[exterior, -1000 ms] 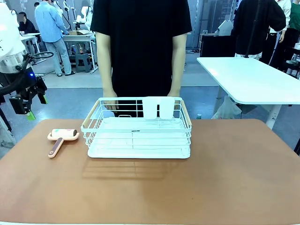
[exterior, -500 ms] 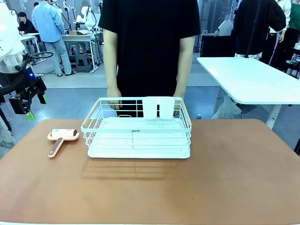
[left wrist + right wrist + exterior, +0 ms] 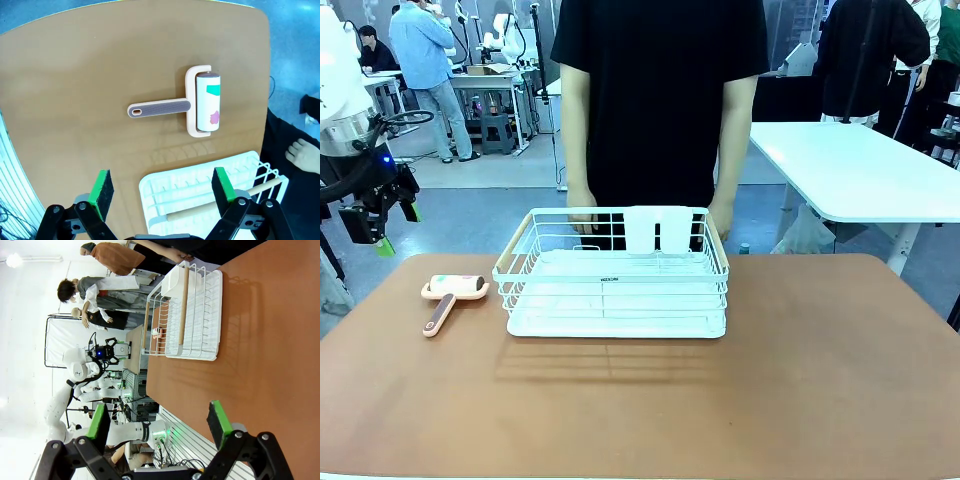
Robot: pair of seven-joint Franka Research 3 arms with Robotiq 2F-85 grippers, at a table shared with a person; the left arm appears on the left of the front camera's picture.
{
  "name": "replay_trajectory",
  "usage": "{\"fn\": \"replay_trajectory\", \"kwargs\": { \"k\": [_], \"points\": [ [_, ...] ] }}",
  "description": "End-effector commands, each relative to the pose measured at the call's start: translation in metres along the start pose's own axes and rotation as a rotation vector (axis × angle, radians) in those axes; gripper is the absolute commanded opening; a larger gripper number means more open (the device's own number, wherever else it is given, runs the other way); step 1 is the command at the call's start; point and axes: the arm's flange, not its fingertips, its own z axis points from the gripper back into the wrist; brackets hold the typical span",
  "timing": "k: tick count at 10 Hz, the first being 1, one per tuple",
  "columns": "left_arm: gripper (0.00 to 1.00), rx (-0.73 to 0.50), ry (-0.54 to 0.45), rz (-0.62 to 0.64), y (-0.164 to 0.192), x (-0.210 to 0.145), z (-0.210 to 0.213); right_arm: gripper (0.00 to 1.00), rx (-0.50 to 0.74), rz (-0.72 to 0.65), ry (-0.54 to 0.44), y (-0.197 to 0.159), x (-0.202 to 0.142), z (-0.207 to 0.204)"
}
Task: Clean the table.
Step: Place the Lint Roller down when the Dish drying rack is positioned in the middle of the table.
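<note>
Note left arm (image 3: 345, 90): white shell, silver joint ring, blue indicator light, black cabling. Check left gripper (image 3: 160, 192) and right gripper (image 3: 157, 422): black linkage fingers, green pads, visible screws. Person (image 3: 660, 100): black short-sleeved T-shirt.

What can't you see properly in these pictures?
- Front view: the person's hands sit behind the white wire rack, partly hidden by its wires.
- Front view: the tiny label on the rack's front is too small to read.
- Left wrist view: the print on the lint roller is just coloured blobs.
- Left wrist view: the rack is cut off by the bottom edge and the left gripper.
- Right wrist view: the roller is mostly hidden behind the rack.
</note>
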Motion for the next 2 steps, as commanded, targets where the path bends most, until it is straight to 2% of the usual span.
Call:
{"fn": "replay_trajectory", "kwargs": {
  "k": [1, 2],
  "points": [
    [1.0, -0.009, 0.0, 0.0, 0.0007, 0.0008, 0.0028, 1.0, 0.018, 0.007, -0.005, 0.0037, 0.0006, 0.0009],
    [1.0, -0.009, 0.0, 0.0, 0.0007, 0.0008, 0.0028, 1.0, 0.018, 0.007, -0.005, 0.0037, 0.0006, 0.0009]
  ]
}}
